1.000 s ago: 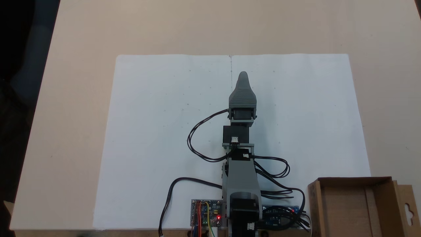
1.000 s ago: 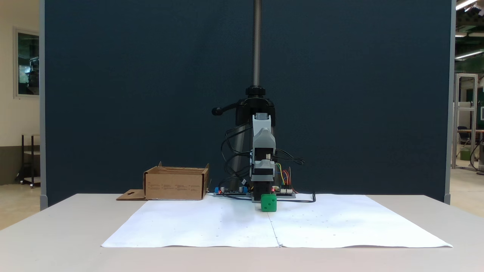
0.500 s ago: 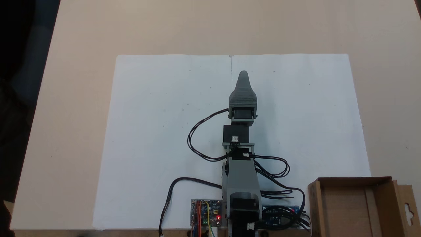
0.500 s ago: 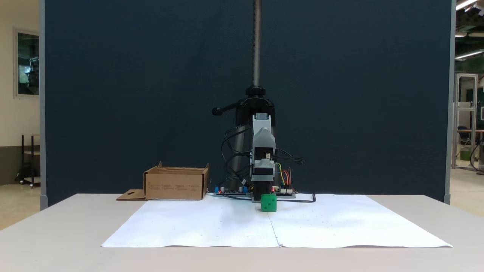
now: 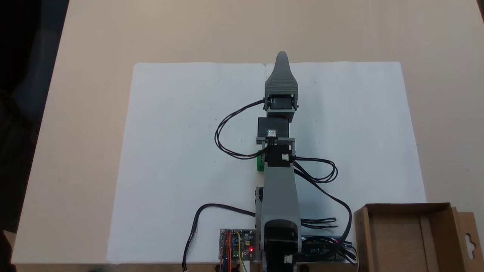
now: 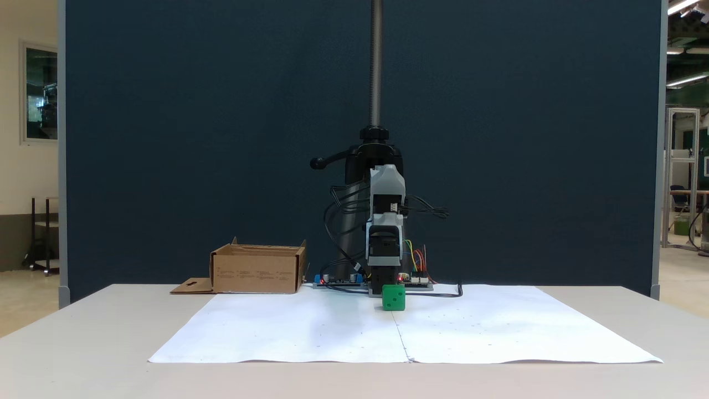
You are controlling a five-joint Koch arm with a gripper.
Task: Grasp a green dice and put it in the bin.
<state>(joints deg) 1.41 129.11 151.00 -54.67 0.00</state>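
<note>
Green dice (image 6: 393,297): small rounded plastic cube, dark pips, on white paper sheet (image 5: 181,151) mid-tabletop, partly under arm. Bin (image 5: 406,238): shallow brown cardboard box, hanger-hole flap, tabletop corner, interior bare. Gripper (image 5: 281,60): ribbed grey, tapered; finger spread not discernible.

A dark blue partition panel (image 6: 221,138) is set upright behind the beige table (image 6: 83,343), on which a white paper sheet (image 6: 498,332) is spread. A pale wall with a framed window (image 6: 40,93) is seen at the left. Ceiling strip lights (image 6: 686,50) and metal frames are seen at the right.
</note>
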